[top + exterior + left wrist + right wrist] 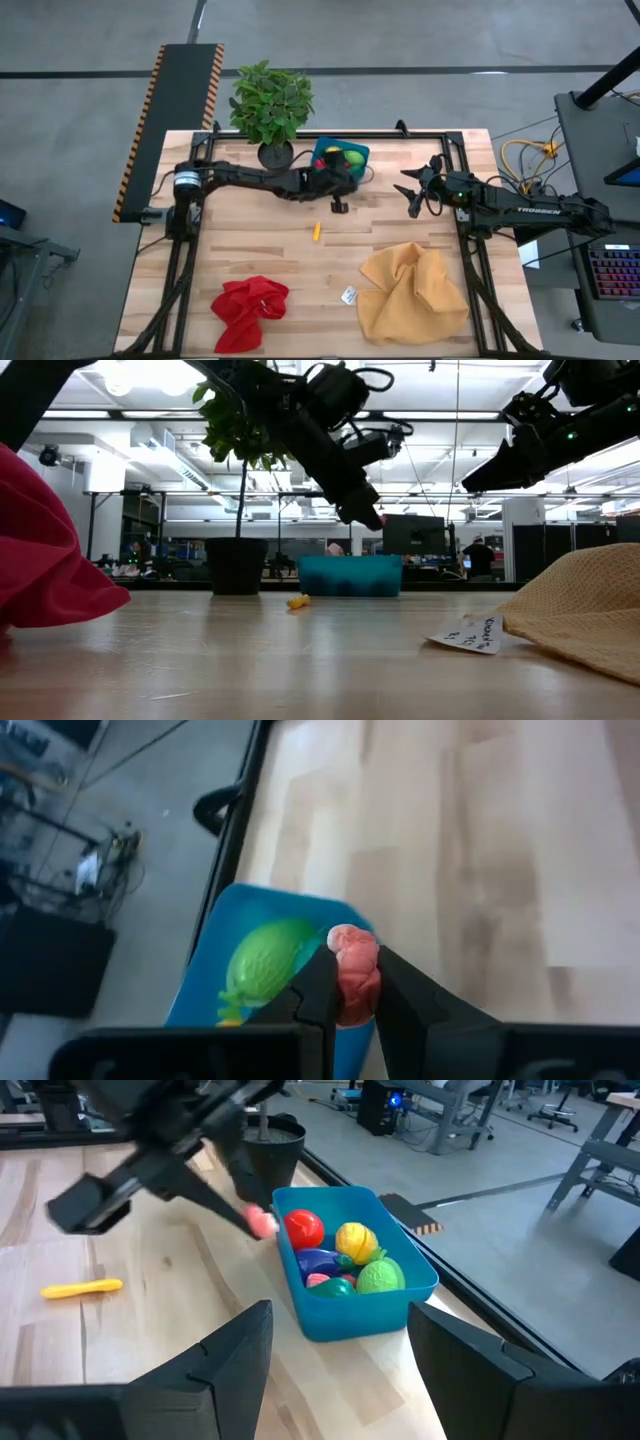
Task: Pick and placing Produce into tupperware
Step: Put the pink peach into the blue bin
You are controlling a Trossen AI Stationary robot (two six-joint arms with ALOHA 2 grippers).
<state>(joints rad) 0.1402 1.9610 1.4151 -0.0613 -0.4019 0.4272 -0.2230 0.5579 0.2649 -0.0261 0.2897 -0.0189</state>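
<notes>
The teal tub (352, 152) stands near the table's far edge beside the plant pot. Red, yellow, green and purple toys (340, 1255) lie inside it. My left gripper (338, 190) hovers over the tub's near-right rim, shut on a pink lumpy toy (355, 975). A small yellow toy (317, 231) lies flat on the bare wood nearer the middle. My right gripper (408, 190) waits open to the tub's right, above the table, holding nothing; its fingers (240, 1355) stand wide apart. My left gripper pinches the pink toy (357, 982) between its two fingertips, one finger on each side. The fingers slant down toward the tub's rim. The toy is lifted clear of the table, right above the tub's edge (300, 905), with its rounded end sticking out past the fingertips.
A leafy potted plant (270, 105) stands just left of the tub at the far edge. A red cloth (250, 310) lies near-left, a mustard-yellow cloth (415, 290) near-right, with a small white tag (349, 295) between them. Bare wood shows in the middle.
</notes>
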